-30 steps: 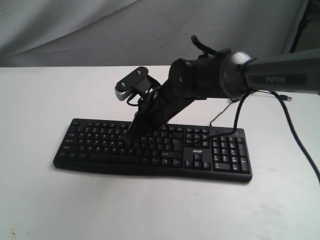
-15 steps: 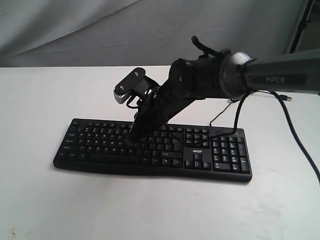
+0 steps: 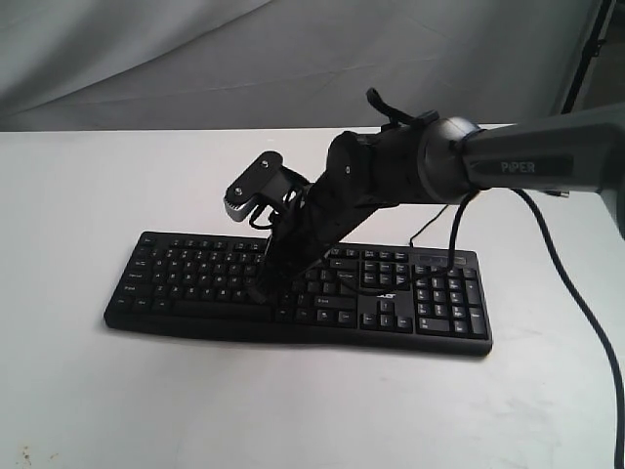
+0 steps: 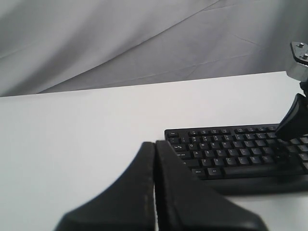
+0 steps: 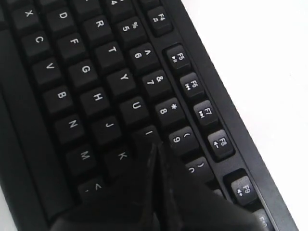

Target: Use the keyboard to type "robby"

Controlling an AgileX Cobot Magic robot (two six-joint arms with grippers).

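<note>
Nearest to me, the white surface (image 3: 98, 391) is lying bare along its near edge. Just beyond that, the keyboard (image 3: 186, 278) is sitting flat about the middle of the surface, its long side running along the near edge and its number pad pointing toward the right edge.

The right pincer (image 3: 262, 291) is reaching across from the right side and pointing down over the letter keys. Its two fingers are pressed together with no gap and are gripping nothing. In the right wrist view the joined tip (image 5: 155, 149) is sitting over the keyboard (image 5: 86, 82) by the I and K keys. I cannot tell whether it is pressing one.

The left pincer (image 4: 155, 147) is likewise closed and empty, hanging over bare surface well apart from the keyboard (image 4: 226, 149).

A thin black cable (image 3: 430, 230) is trailing from the keyboard's far side toward the far edge. Behind everything, a grey cloth (image 3: 195, 59) is hanging.
</note>
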